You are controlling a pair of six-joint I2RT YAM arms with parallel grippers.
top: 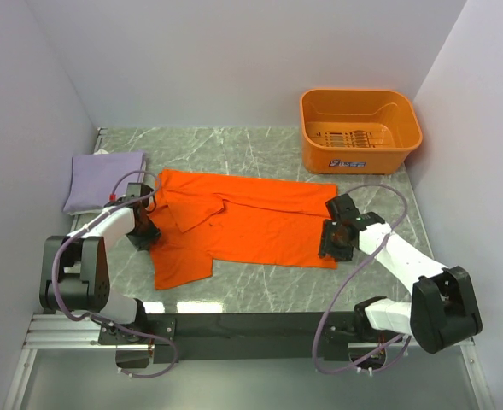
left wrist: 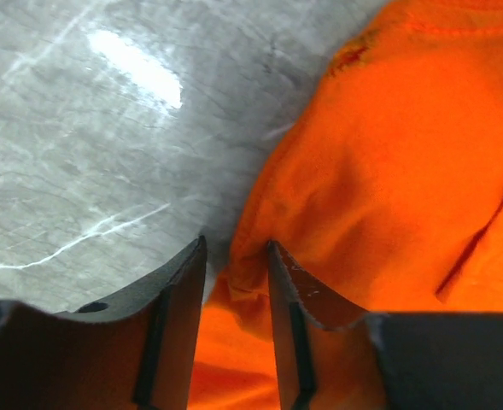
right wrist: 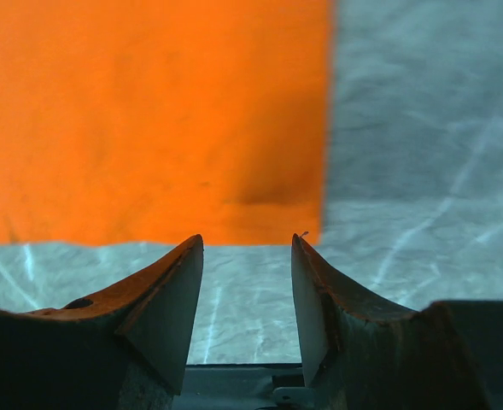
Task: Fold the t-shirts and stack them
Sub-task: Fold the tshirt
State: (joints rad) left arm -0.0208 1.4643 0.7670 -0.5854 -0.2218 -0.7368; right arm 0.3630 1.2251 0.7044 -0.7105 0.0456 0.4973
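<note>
at the bottom of the overhead frame, two arms rise from a black rail (top: 251,325), grey-purple cables (top: 336,299) looping beside each. just beyond, at lower left of centre, the left gripper (top: 142,232) sits low at the left edge of the orange t-shirt (top: 251,222); in its wrist view the jaws stand narrowly apart with a pucker of orange cloth between them, and whether they actually pinch it cannot be told. at centre right the right gripper (top: 332,243) hovers at the shirt's lower right corner, released, jaws spread with only bare marble between them and the hem just ahead of the fingertips.

the orange t-shirt lies spread across the middle of the grey marble table (top: 260,145), a fold creased near its collar on the left. farther back, at left, the lavender t-shirt (top: 104,179) rests folded flat, just apart from the orange one. at upper right stands an orange plastic basket (top: 362,154), just behind the orange shirt's upper right corner. pale walls (top: 234,60) close in the scene.
</note>
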